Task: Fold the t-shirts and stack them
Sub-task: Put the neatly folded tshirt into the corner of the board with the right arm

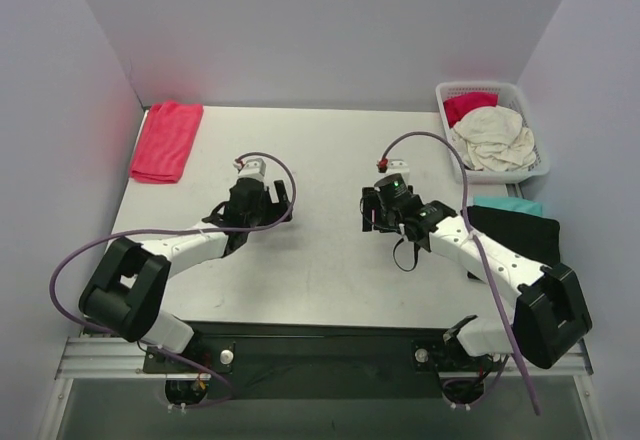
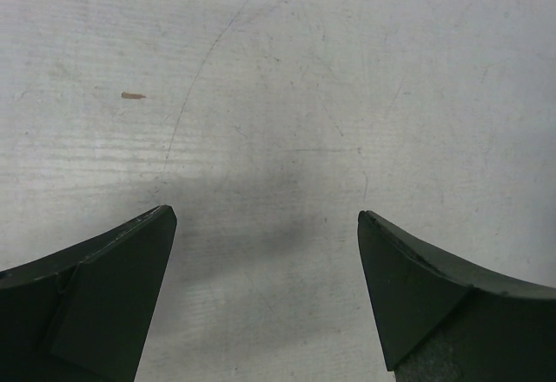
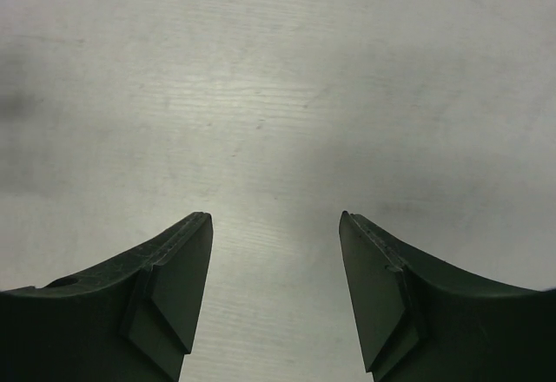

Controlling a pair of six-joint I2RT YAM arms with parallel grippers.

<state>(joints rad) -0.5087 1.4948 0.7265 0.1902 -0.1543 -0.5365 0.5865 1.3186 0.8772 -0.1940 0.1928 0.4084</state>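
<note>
The left end effector stands with its jaws wide apart and holds nothing. Its two fingers are dark, hard wedges with angled, faceted tips. Below them lies only the table, a pale, matt surface with faint grain, a thin curved scratch and a small tan speck ahead and to the left.

The right end effector is likewise spread open and bare, with the same dark tapered fingers over smooth grey tabletop.

Beyond the left end effector and off to its left, a red shirt lies folded into a neat soft rectangle at the table's far corner. To the right of the right end effector, a black shirt lies flat at the table's edge, partly under that arm, with a teal shirt showing just behind it. Farther beyond, a white lattice basket holds a crumpled cream shirt and a bunched red one.
</note>
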